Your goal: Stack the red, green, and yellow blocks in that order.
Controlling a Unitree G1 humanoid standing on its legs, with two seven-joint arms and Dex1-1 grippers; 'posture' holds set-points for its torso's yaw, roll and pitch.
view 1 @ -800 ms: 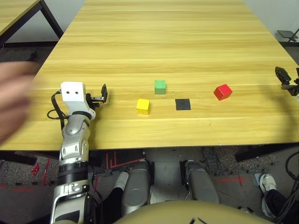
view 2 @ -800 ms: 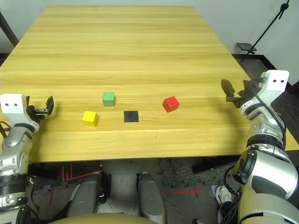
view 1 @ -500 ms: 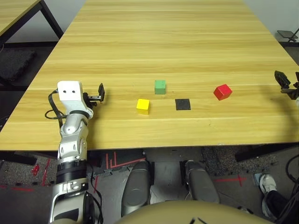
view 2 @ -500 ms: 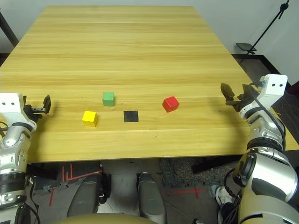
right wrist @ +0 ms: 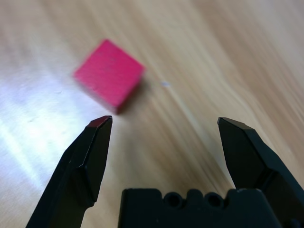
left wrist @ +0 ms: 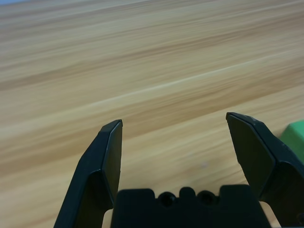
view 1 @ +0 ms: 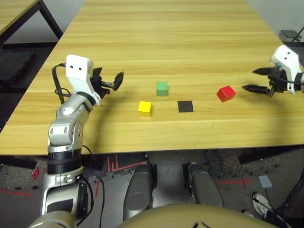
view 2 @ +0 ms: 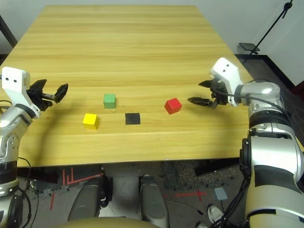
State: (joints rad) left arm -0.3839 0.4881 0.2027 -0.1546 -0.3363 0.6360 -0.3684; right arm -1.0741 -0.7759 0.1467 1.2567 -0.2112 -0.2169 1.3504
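Note:
The red block (view 1: 226,93) lies on the right of the wooden table (view 1: 166,42), turned slightly askew. The green block (view 1: 162,88) sits near the middle, with the yellow block (view 1: 145,108) just in front of it and to its left. My right gripper (view 1: 250,80) hovers open a short way right of the red block, pointing at it; in the right wrist view the red block (right wrist: 110,78) lies ahead, apart from the fingertips. My left gripper (view 1: 116,80) is open, left of the green block, whose edge (left wrist: 294,137) shows beside one finger.
A flat black square patch (view 1: 185,106) lies on the table between the yellow and red blocks. The far half of the table is bare wood. A second table's corner (view 1: 14,14) stands at the far left, and a stand (view 2: 273,28) beyond the right edge.
Both arms swung inward over the table: the right gripper moved left up to the red block, the left gripper moved right toward the green block. The hand at far left is gone. The blocks stayed put.

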